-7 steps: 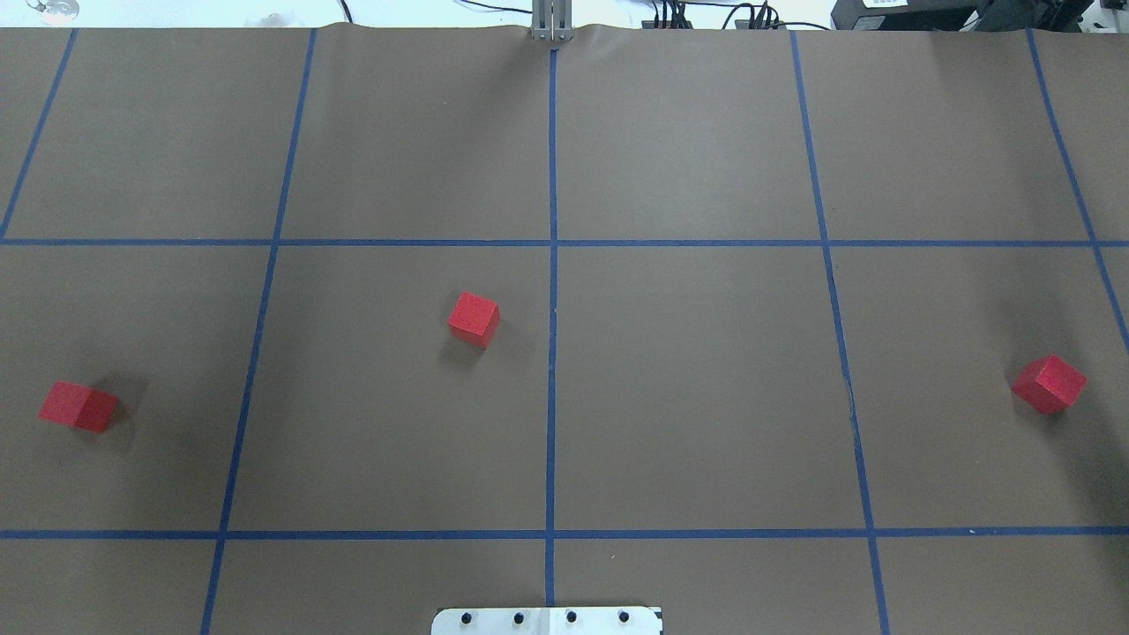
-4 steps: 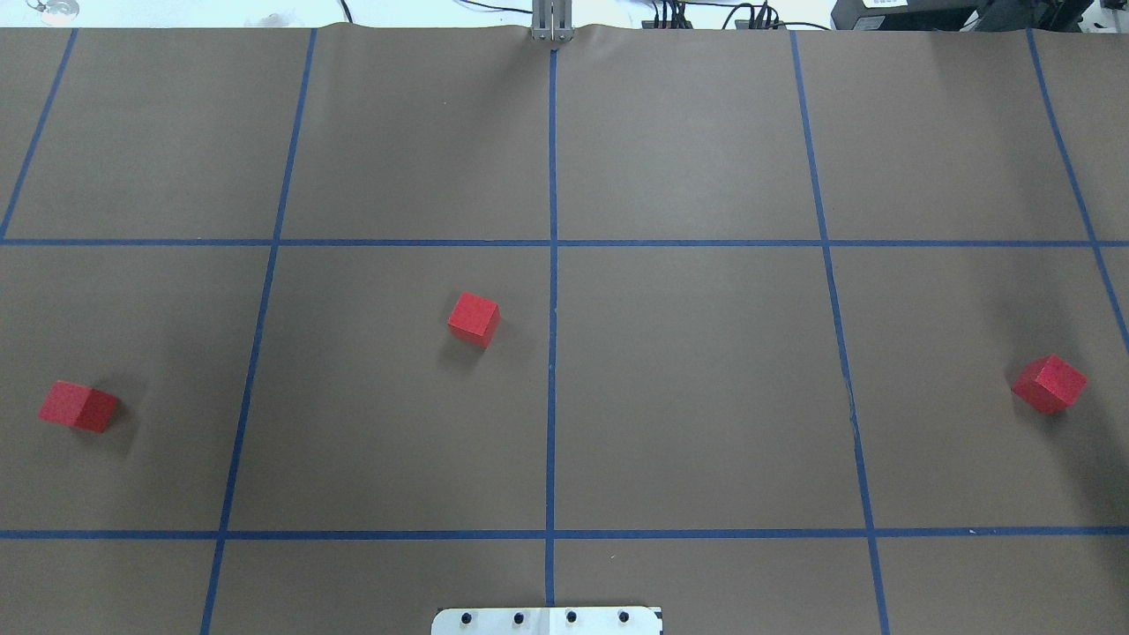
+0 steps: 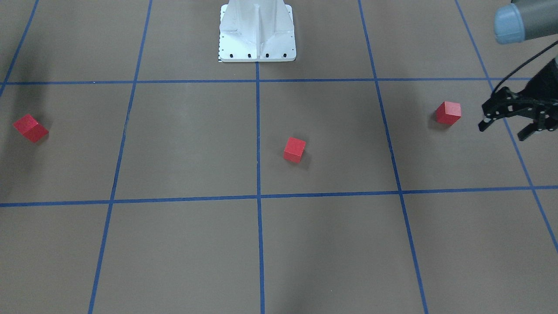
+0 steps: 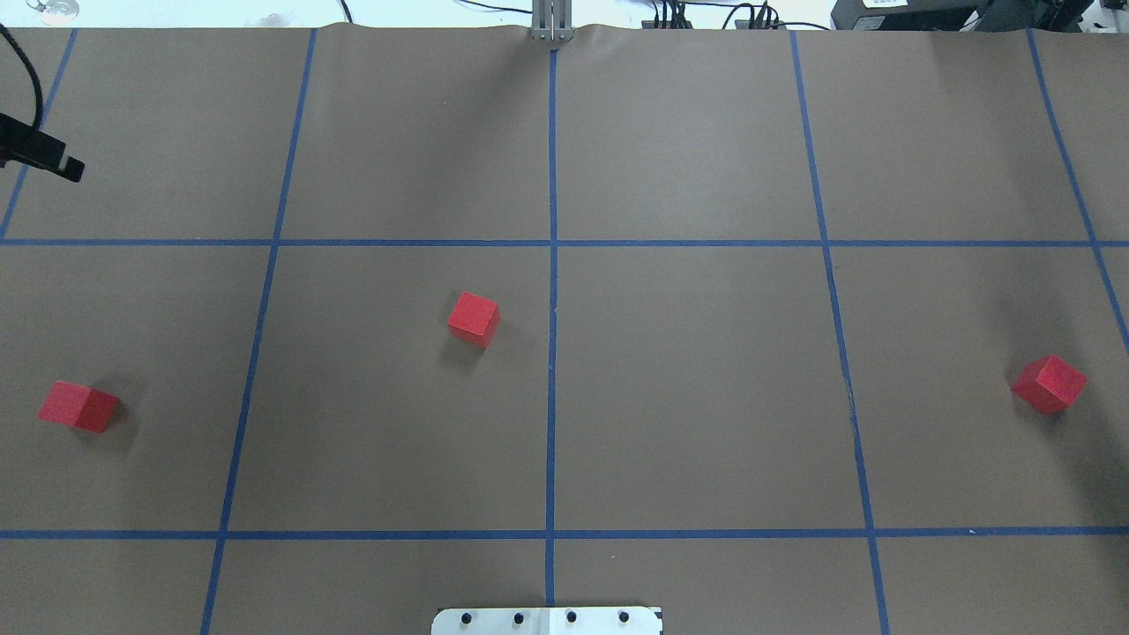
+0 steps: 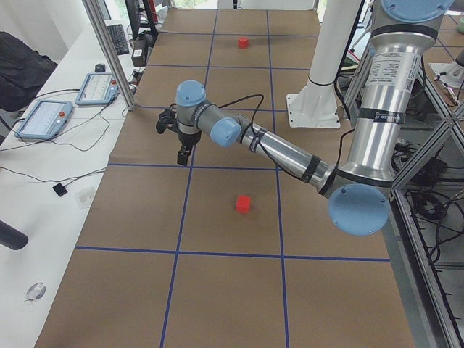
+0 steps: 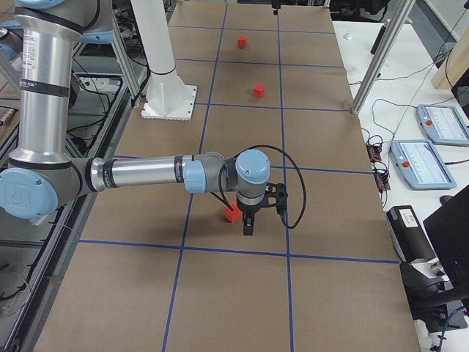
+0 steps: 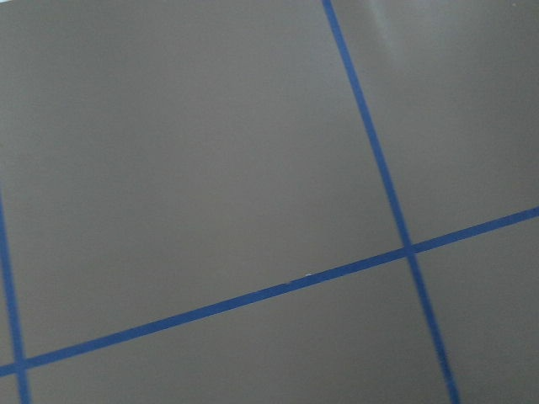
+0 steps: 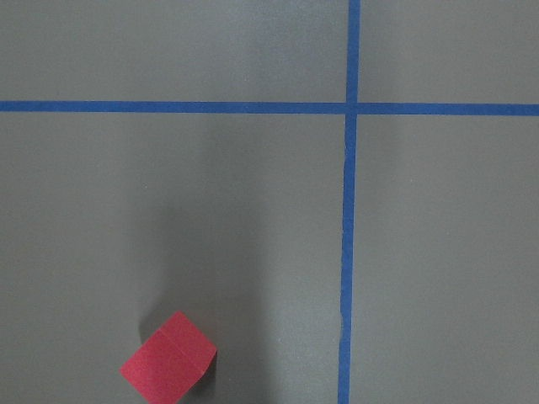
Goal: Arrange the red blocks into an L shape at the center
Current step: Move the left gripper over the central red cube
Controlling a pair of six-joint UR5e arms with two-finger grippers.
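Three red blocks lie apart on the brown grid. One block (image 4: 78,407) (image 3: 448,113) is at the far left, one (image 4: 474,318) (image 3: 294,149) sits just left of the middle tape line, and one (image 4: 1050,384) (image 3: 30,127) is at the far right. The center tape crossing (image 4: 552,242) is bare. My left gripper (image 3: 505,128) hangs open and empty above the table, outward of the left block. Only its fingertip (image 4: 55,163) shows overhead. My right gripper (image 6: 249,220) hovers beside the right block (image 6: 231,214) (image 8: 168,360); it is open and empty.
The white robot base (image 3: 257,32) (image 4: 547,620) stands at the table's near edge. Cables and pendants lie beyond the far edge (image 6: 432,158). A metal post (image 4: 552,22) rises at the far middle.
The tip of my left gripper has come into the overhead view at its upper left edge. The three blocks have not moved.
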